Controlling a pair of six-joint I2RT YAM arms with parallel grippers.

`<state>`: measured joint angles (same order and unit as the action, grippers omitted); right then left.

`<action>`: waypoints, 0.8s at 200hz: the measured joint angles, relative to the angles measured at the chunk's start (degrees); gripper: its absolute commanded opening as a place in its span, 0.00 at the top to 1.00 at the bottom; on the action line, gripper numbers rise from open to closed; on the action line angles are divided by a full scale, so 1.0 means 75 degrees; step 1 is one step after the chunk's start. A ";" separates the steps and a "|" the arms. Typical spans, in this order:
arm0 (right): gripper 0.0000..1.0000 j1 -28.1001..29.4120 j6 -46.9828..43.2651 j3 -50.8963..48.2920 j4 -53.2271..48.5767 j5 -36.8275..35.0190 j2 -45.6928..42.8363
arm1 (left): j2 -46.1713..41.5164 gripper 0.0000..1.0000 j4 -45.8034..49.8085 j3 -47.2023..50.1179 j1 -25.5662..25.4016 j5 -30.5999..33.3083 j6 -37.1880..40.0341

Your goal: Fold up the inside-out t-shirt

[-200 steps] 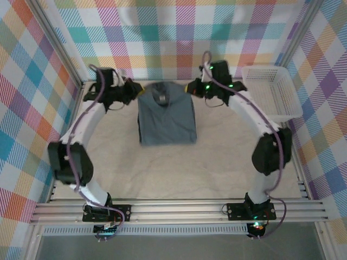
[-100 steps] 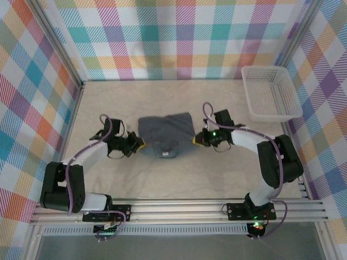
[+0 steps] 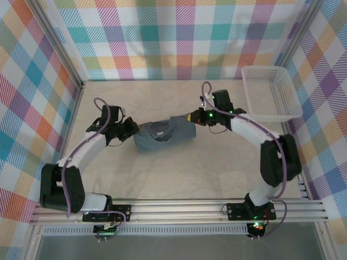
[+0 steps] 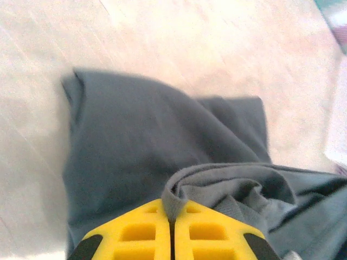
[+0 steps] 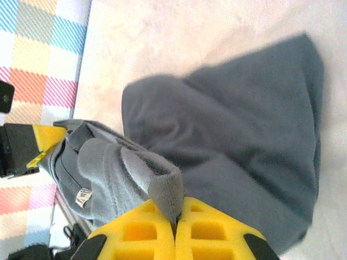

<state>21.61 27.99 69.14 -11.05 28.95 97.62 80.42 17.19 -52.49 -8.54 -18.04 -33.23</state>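
Observation:
The inside-out t-shirt (image 3: 162, 136) is a dark slate-grey bundle lying mid-table, stretched between the two grippers. My left gripper (image 3: 132, 130) is at its left end, shut on a rolled fabric edge (image 4: 174, 199); below it the shirt (image 4: 135, 135) lies flat. At the right end, my right gripper (image 3: 190, 117) is shut on another fold of the edge (image 5: 169, 189). The shirt body (image 5: 238, 135) spreads past the fingers. A small white tag (image 5: 82, 197) shows on the lifted part, and the left gripper's yellow finger (image 5: 50, 135) is beyond it.
A white basket (image 3: 269, 92) stands at the far right corner against the checked wall. Pale cloth (image 3: 179, 179) covers the table around the shirt. Checked walls close in three sides, and a metal rail runs along the near edge.
Both grippers carried the collar edge from the far end toward the near side, then back a little. The shirt went from lying long and flat to a short doubled band.

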 measured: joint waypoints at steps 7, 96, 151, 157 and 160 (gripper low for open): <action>0.99 0.0000 -0.0023 0.0256 0.0006 -0.0058 0.0332 | 0.0361 1.00 -0.0146 -0.0117 0.0000 0.0221 0.0058; 0.42 -0.0009 -0.0189 0.1265 -0.0612 -0.0825 0.1976 | 0.1845 0.23 -0.0924 -0.0498 0.0201 0.1099 0.0271; 0.58 0.0143 0.0629 -0.0408 0.0044 -0.1000 0.0609 | -0.1597 0.00 -0.0347 -0.0041 0.0364 0.0577 0.0242; 0.60 0.0245 0.0796 -0.0574 0.0070 -0.1020 0.0664 | -0.1958 0.00 -0.0163 -0.0038 0.0312 0.0548 0.0274; 0.61 0.0318 0.0842 -0.0650 0.0087 -0.1032 0.0699 | -0.2107 0.00 -0.0085 -0.0038 0.0291 0.0551 0.0294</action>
<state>23.99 34.30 64.27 -10.39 21.21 102.87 64.62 16.56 -52.77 -6.35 -13.91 -31.03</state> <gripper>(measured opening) 0.427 0.997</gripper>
